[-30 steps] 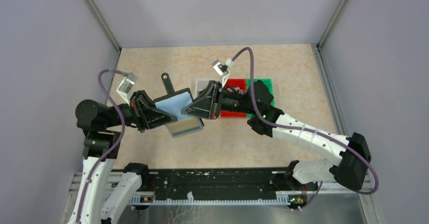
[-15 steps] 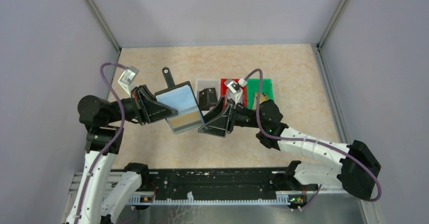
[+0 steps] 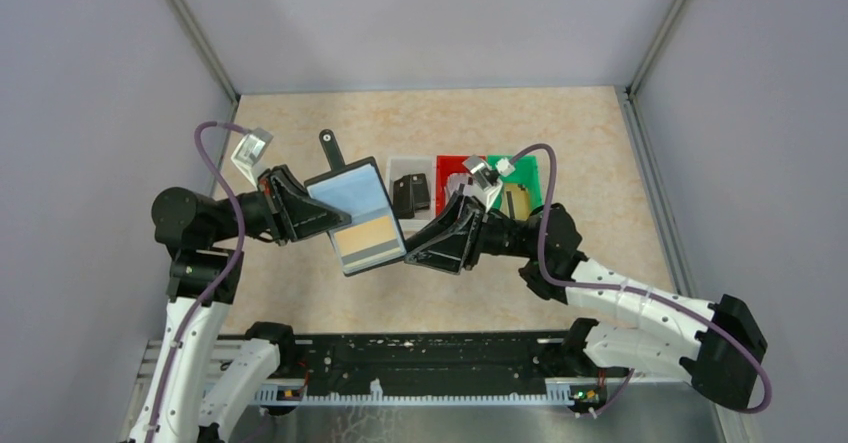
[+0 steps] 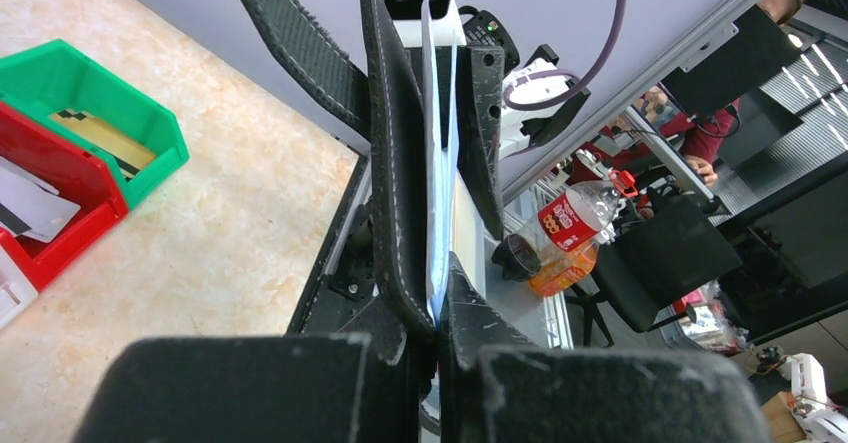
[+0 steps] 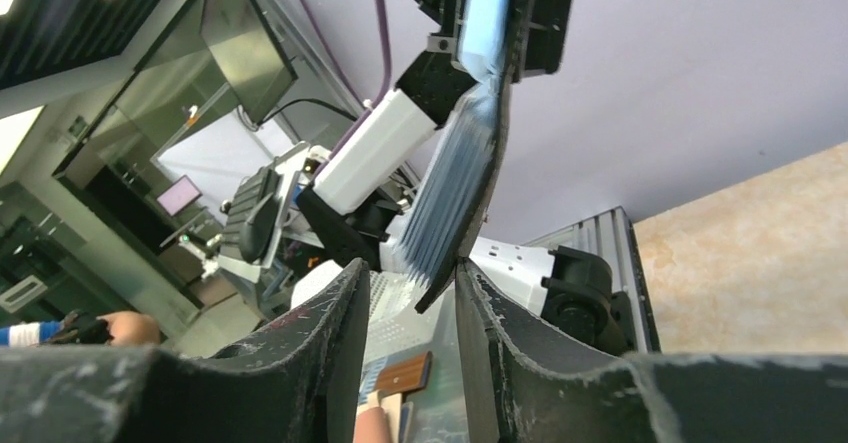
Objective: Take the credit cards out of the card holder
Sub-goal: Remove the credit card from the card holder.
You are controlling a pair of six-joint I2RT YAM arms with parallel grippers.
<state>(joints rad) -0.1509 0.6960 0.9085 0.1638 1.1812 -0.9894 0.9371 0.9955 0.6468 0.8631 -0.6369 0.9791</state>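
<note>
While my left claw (image 3: pixel 312 215) clamps the left edge of the black folding card holder with grey-blue slots (image 3: pixel 352 199), held open above the table (image 3: pixel 560 133), my right claw (image 3: pixel 418 255) waits at its lower right corner, fingers narrowly parted, gripping nothing. Closing here risks pinching the holder's corner instead of the thin gold plastic card (image 3: pixel 368 235) in its slot. A pull could then wrench the holder from my left grip.

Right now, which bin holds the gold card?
The green bin, at the row's right end; the red bin holds a grey-white card, the white bin a black item.
</note>
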